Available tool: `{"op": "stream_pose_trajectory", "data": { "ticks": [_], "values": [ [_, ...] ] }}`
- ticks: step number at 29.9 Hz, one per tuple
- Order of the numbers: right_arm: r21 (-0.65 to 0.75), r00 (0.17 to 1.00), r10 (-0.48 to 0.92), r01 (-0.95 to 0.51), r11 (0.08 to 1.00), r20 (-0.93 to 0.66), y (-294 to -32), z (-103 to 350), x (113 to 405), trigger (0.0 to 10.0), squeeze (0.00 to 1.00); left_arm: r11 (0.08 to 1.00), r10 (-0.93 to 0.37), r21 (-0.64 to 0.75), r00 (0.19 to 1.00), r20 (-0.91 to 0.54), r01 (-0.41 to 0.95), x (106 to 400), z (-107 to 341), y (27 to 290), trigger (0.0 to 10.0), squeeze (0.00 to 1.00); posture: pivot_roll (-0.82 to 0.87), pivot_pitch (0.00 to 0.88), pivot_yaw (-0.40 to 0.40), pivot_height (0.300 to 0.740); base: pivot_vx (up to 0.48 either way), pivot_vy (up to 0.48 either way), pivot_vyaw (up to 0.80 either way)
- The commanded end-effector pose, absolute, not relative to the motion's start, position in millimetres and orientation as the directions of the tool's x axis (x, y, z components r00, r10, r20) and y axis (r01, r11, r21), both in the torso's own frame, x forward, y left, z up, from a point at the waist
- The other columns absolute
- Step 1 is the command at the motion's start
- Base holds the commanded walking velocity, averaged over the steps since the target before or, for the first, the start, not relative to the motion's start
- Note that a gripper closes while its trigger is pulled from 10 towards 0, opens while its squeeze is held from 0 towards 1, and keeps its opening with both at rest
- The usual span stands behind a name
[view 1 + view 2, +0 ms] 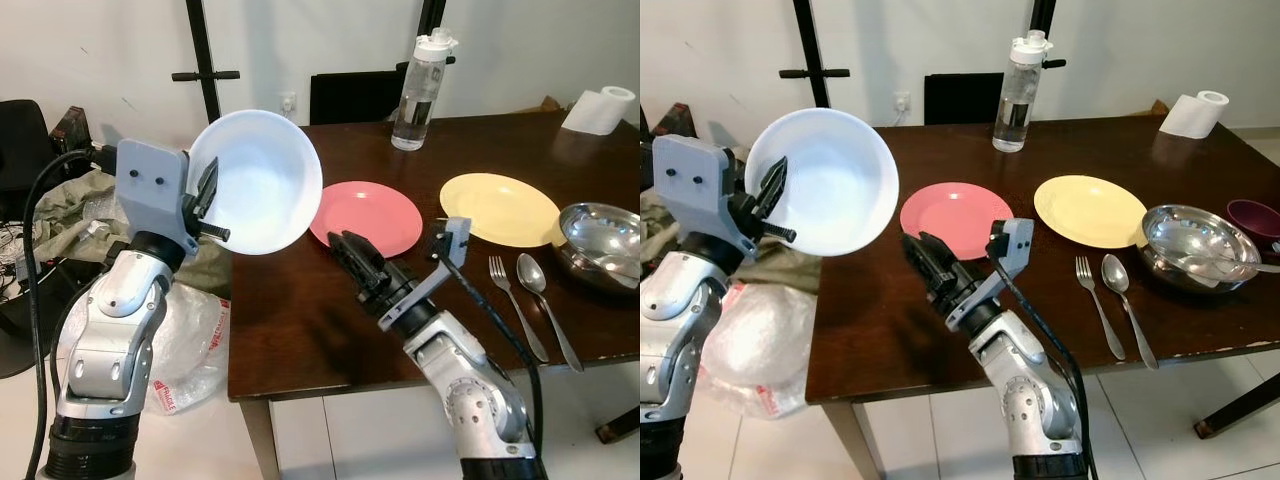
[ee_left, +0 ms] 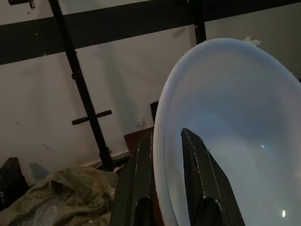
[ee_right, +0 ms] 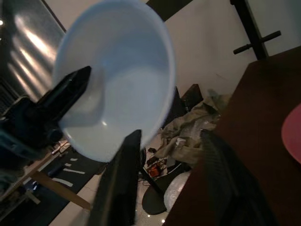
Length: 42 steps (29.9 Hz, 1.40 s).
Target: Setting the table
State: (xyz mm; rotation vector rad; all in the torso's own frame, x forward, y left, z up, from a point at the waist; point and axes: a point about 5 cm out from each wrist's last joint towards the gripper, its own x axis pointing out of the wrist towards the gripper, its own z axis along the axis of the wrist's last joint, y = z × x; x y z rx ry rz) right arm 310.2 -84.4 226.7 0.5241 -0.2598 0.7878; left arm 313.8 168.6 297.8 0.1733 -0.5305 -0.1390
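Note:
My left gripper [image 1: 205, 200] is shut on the rim of a white bowl [image 1: 262, 180]. It holds the bowl tilted on edge in the air, over the left end of the dark wooden table [image 1: 300, 330]. In the left wrist view one finger [image 2: 202, 183] lies inside the bowl [image 2: 235, 132] and the other outside. My right gripper [image 1: 352, 256] is open and empty, low over the table just in front of the red plate [image 1: 366, 216]. It points towards the bowl [image 3: 117, 89]. A yellow plate [image 1: 500, 208], a fork [image 1: 515, 298] and a spoon [image 1: 545, 300] lie to the right.
A steel bowl [image 1: 605, 240] with a utensil in it and a maroon bowl [image 1: 1255, 215] sit at the right end. A water bottle [image 1: 420, 90] and a paper roll [image 1: 600, 110] stand at the back. A chair [image 1: 355, 97] is behind the table, and bags [image 1: 190, 350] lie on the floor to the left.

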Motion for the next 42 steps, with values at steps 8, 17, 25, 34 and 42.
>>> {"op": "stream_pose_trajectory", "data": {
  "ticks": [8, 17, 25, 34, 42],
  "values": [
    [0.341, 0.646, 0.638, -0.763, 0.549, 0.42, -76.0, 228.5, 305.1, 10.0, 0.0, 0.969, -0.232, 0.194, 0.85, 0.473, 0.156, 311.6, 292.6, 155.4, 10.0, 0.0, 0.09, 0.133, 0.075, 0.74, 0.0, 0.0, 0.0],
    [0.342, 0.678, 0.626, -0.735, 0.586, 0.385, -74.4, 221.6, 313.0, 10.0, 0.0, 0.963, -0.268, 0.158, 0.838, 0.475, 0.218, 307.1, 297.5, 149.5, 10.0, 0.0, 0.11, 0.129, 0.075, 0.74, 0.0, 0.0, 0.0],
    [0.339, 0.709, 0.605, -0.705, 0.622, 0.364, -82.2, 218.1, 317.5, 10.0, 0.0, 0.965, -0.257, 0.174, 0.834, 0.489, 0.195, 306.4, 300.8, 152.6, 10.0, 0.0, 0.11, 0.132, 0.071, 0.74, 0.0, 0.0, 0.0],
    [0.386, 0.705, 0.581, -0.709, 0.59, 0.406, -83.2, 223.9, 321.6, 10.0, 0.0, 0.902, -0.43, 0.145, 0.807, 0.405, 0.407, 297.2, 287.6, 131.9, 10.0, 0.0, 0.11, 0.133, 0.069, 0.74, 0.0, 0.0, 0.0],
    [0.447, 0.671, 0.577, -0.741, 0.5, 0.466, -86.0, 232.4, 319.3, 10.0, 0.0, 0.872, -0.487, 0.164, 0.782, 0.388, 0.461, 293.7, 285.6, 127.0, 10.0, 0.0, 0.1, 0.134, 0.066, 0.74, 0.0, 0.0, 0.0]
  ]
}}
